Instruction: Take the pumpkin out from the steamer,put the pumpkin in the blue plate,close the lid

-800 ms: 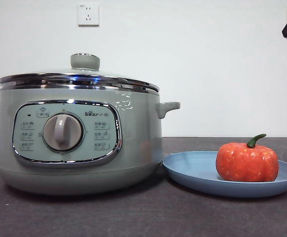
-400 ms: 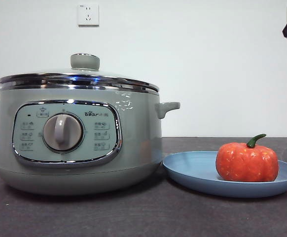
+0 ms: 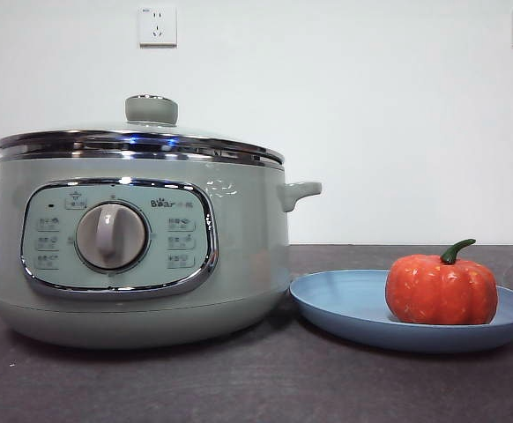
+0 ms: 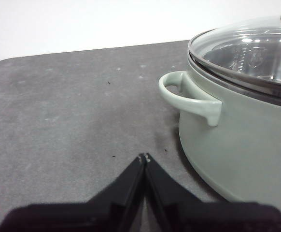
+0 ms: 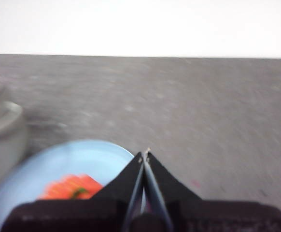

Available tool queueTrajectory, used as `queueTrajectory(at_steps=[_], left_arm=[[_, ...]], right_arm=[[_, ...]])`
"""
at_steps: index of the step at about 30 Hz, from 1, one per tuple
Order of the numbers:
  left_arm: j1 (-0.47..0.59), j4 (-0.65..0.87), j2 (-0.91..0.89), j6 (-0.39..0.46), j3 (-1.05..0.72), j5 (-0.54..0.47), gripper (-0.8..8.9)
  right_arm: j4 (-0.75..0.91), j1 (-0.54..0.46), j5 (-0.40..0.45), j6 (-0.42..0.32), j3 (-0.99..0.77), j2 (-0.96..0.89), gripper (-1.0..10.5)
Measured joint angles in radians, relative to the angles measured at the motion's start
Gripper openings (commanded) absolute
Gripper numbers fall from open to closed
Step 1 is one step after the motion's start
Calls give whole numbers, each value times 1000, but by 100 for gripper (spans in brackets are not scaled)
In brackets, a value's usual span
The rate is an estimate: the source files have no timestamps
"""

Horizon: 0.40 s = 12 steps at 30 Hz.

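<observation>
the right end effector (image 5: pixel 144 153), closed and empty, has left the front view above the pumpkin (image 3: pixel 442 290); task looks complete.

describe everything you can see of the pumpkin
The pumpkin is small, orange-red with paler mottling and shallow ribs, and looks like a plastic or foam toy. A curved green stem rises from its top, leaning right. It sits upright on the right part of the blue plate, touching only the plate, apart from the steamer. No tool holds it; in the right wrist view it shows only as a blur.
</observation>
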Motion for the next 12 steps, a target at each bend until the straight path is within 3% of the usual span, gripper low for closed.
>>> queueTrajectory(at_steps=[8,12], left_arm=[[0,0,0,0,0,0,-3],[0,0,0,0,0,0,-3]], right_arm=[[21,-51,0,0,-186,-193,2],[1,-51,1,1,-190,-214,1]])
